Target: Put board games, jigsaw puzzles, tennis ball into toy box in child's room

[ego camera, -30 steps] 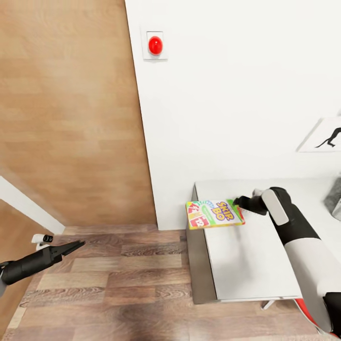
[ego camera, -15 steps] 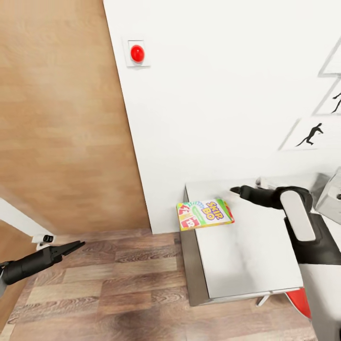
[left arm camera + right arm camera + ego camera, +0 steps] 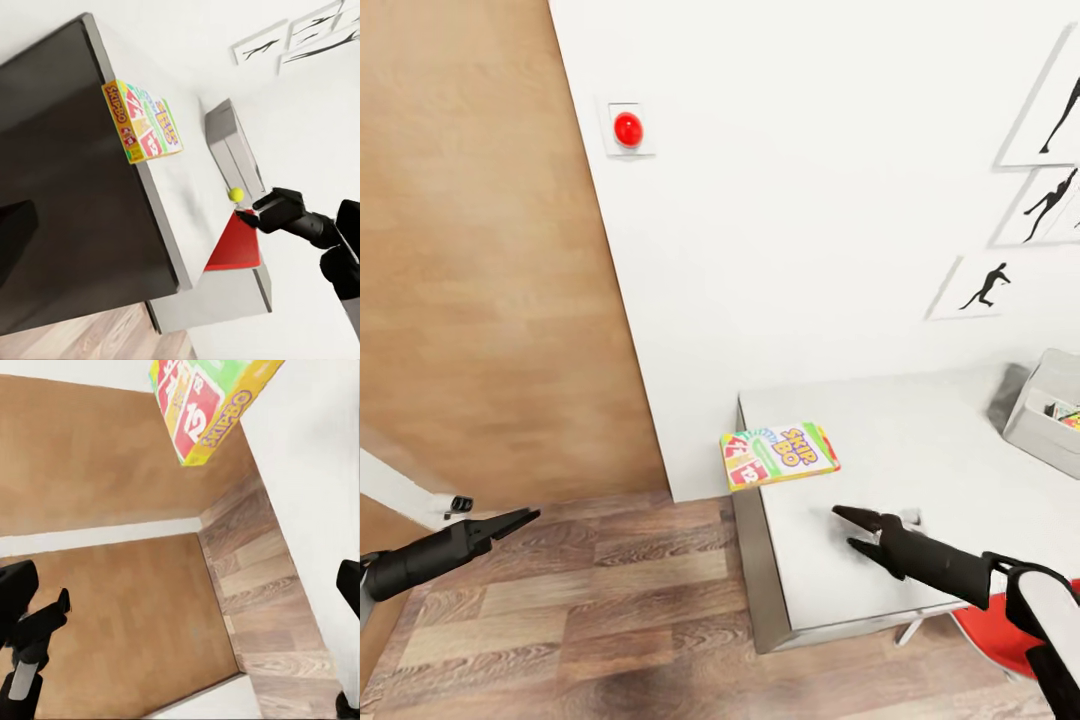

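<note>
Room: white wall point(image 3: 810, 200) with black athlete silhouette pictures point(image 3: 985, 285) toward 2 o'clock in the head view, a red round button point(image 3: 627, 129) on a white plate at 11 o'clock, a brown wood panel point(image 3: 480, 250) at 9 to 10 o'clock, and wood-plank floor point(image 3: 590, 610) at 7 o'clock.
Table: long pale grey-white desk point(image 3: 900, 470) running from centre toward 3 o'clock, its short end facing the plank floor; the top is smooth and mostly bare.
Toy box: light-grey tray point(image 3: 1040, 420) at the 3 o'clock edge of the head view, on the table's far part, with some colourful print showing inside it.
Board game: Skip-Bo box point(image 3: 780, 455) lies flat at the table's far-left corner, just past centre toward 6 o'clock; its long axis runs roughly 9 to 3 o'clock, slightly tilted, and its left end overhangs the table edge. Lettering faces up.
Tennis ball: small yellow-green ball point(image 3: 236, 194) seen in the left wrist view beside the grey tray.
Right gripper: point(image 3: 863, 530) above the table's near edge at 5 o'clock, apart from the game box, its two fingers spread and holding nothing.
Left gripper: point(image 3: 510, 522) over the floor at 8 o'clock, well apart from the table; fingers are spread wide open, empty.
</note>
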You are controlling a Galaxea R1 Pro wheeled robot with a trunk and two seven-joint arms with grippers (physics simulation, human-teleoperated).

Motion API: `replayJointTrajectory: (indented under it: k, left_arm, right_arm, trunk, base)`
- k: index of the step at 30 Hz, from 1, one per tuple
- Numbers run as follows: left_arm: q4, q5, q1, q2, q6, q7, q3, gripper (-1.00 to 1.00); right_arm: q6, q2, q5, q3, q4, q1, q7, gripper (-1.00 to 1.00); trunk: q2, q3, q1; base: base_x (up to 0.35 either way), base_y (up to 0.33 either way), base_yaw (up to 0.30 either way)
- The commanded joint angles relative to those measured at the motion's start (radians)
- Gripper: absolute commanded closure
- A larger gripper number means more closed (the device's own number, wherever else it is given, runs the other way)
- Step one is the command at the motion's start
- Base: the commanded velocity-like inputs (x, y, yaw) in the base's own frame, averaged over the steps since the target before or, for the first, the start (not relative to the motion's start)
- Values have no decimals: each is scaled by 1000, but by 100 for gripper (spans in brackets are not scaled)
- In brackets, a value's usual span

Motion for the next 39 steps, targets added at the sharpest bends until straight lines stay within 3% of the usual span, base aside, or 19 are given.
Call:
replayJointTrajectory:
  k: [1,4,7,12,19,21,28,39]
  left_arm:
    - [0,-1,-1,0,11,-4,0,-100]
    - [0,-1,-1,-1,11,-4,0,-100]
    - [0,-1,-1,-1,11,-4,-1,-100]
    - [0,-2,-1,-2,11,-4,-2,-100]
    - [0,-2,-1,-2,11,-4,-2,-100]
    - [0,-2,-1,-2,11,-4,-2,-100]
    - [0,-3,-1,-6,11,-4,-7,-100]
    - [0,-4,-1,-9,11,-4,-11,-100]
  right_arm:
    - [4,3,-8,0,-1,23,33,-100]
    - [-58,26,-12,16,-2,129,173,-100]
    - [-120,43,-6,47,-3,181,242,-100]
    - [-178,51,48,98,-4,208,299,-100]
    - [-201,54,137,125,-4,219,408,-100]
    - [-228,56,181,127,-4,221,455,-100]
    - [-307,56,273,133,-4,222,492,-100]
    - [-325,56,300,129,-4,222,499,-100]
  trunk:
    - [-2,0,1]
    - [-2,5,1]
    - [-2,10,1]
    - [-2,17,1]
    - [-2,23,1]
    - [-2,23,1]
    - [-2,23,1]
    - [-2,23,1]
  base:
    - [0,0,-72]
    - [0,0,-44]
    - [0,0,-18]
    - [0,0,-6]
    - [0,0,-1]
    - [0,0,0]
    - [0,0,0]
    - [0,0,0]
